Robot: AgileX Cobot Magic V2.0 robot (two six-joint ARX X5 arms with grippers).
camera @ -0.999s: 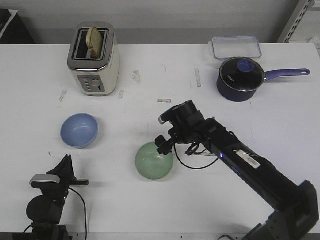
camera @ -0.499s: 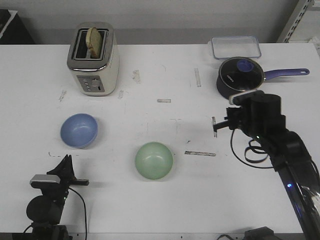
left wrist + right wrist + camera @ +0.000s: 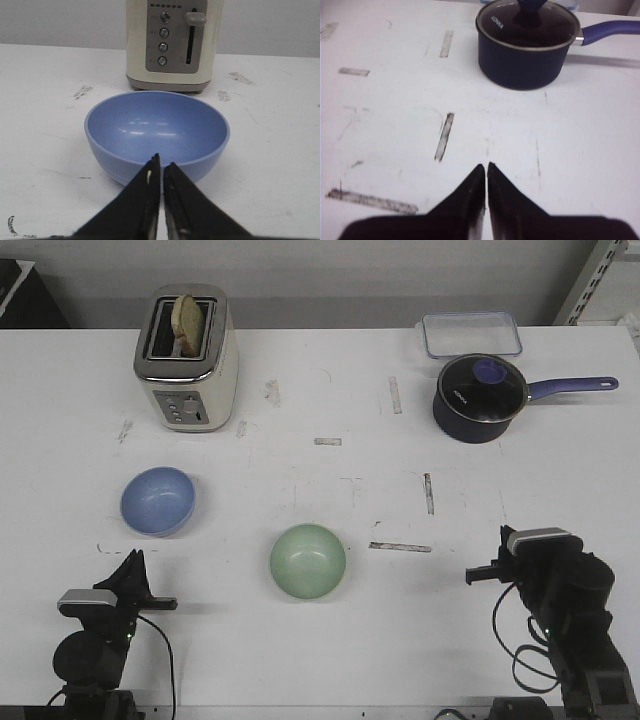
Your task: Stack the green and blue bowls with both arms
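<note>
- Blue bowl (image 3: 158, 501) sits on your white table (image 3: 300, 390) in front of the toaster (image 3: 187, 358), left of centre.
- Green bowl (image 3: 308, 561) rests apart, near centre.
- Left gripper (image 3: 161, 165): jaws pressed together, facing the blue bowl.
- Right gripper (image 3: 486, 170): jaws pressed together, facing the saucepan (image 3: 530, 42).

On the counter (image 3: 300, 390), taking its middle as the clock's centre, the toaster (image 3: 187, 358) stands at 10 o'clock and the lidded saucepan (image 3: 481, 397) at 2, with a flat container (image 3: 471, 333) just behind the pan. One bowl (image 3: 158, 501) sits at 9 o'clock, the other bowl (image 3: 308, 561) near 6. The left claw (image 3: 133, 575) rests at 8, just before the first bowl; the right claw (image 3: 480, 575) is at 4.
</note>
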